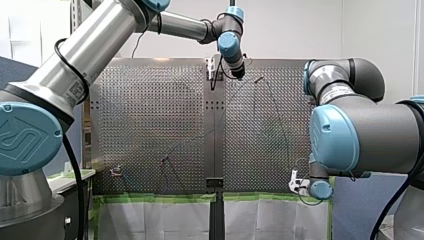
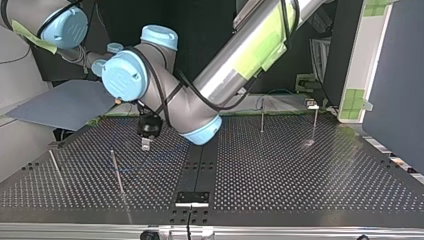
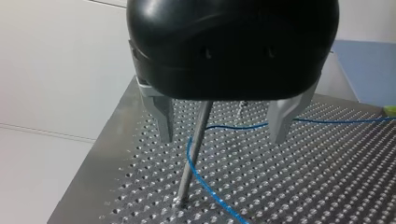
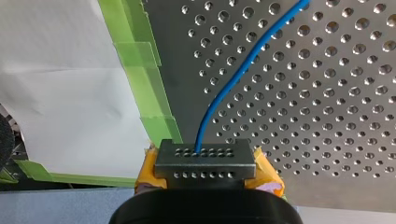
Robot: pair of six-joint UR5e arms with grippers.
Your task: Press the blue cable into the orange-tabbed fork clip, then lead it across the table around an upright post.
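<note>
In the left wrist view my left gripper [image 3: 223,137] hangs open over the perforated table, holding nothing. An upright metal post [image 3: 191,163] stands in line between its metal fingers [image 3: 163,122], slightly ahead of them. The blue cable [image 3: 201,179] bends around that post and runs off across the plate. In the top view this gripper [image 2: 145,144] hovers beside a thin post [image 2: 117,174]. My right gripper [image 4: 205,161] shows yellow pads and is shut on the blue cable [image 4: 229,88] near the table's taped edge. A small clip [image 1: 116,171] sits at the front view's near left.
More upright posts stand on the plate [image 2: 280,165]: one [image 2: 55,169] at the top view's left, two [image 2: 262,119] [image 2: 315,124] at its right. Green tape [image 4: 140,79] lines the table edge by my right gripper. A black joint strip [image 1: 215,145] splits the plate.
</note>
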